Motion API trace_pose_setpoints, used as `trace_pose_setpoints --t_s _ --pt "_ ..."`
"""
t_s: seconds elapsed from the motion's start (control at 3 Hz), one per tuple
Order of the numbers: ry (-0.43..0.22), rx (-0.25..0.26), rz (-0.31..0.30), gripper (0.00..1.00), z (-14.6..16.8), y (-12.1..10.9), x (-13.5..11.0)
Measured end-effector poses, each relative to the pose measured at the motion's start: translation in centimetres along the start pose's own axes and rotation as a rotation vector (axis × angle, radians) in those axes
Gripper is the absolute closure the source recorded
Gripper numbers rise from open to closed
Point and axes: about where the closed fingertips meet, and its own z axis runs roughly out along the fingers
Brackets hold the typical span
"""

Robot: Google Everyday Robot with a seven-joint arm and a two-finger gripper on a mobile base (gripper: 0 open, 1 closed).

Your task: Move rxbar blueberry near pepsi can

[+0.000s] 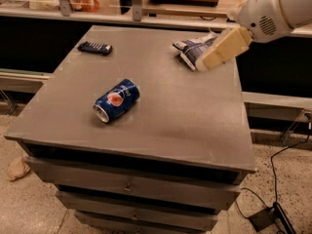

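The pepsi can [116, 100] lies on its side at the middle left of the grey table top [185, 121], its silver top facing the front left. The rxbar blueberry [95, 48], a small flat dark bar, lies at the back left of the table, well apart from the can. My gripper [207, 62], at the end of the white arm [273, 9], reaches in from the upper right and hangs over the back right of the table, far from the bar and the can.
A puffy dark blue-and-white snack bag [192, 50] lies at the back right, partly hidden by the gripper. The table has drawers [131, 186] below. A cable and pedal [265, 218] lie on the floor at right, crumpled paper [17, 168] at left.
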Motion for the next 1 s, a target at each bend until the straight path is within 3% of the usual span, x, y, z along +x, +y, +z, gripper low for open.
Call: trace_pose_setpoints --t_s 0.33,0.67,1.0 --pt "-0.2 0.003 0.082 0.0 6.1 -3.5 -1.8" --pt "-0.297 -0.014 0.119 0.0 11.1 -5.7 -3.0" --pt "-0.294 -0.014 0.117 0.0 10.9 -5.6 -3.0"
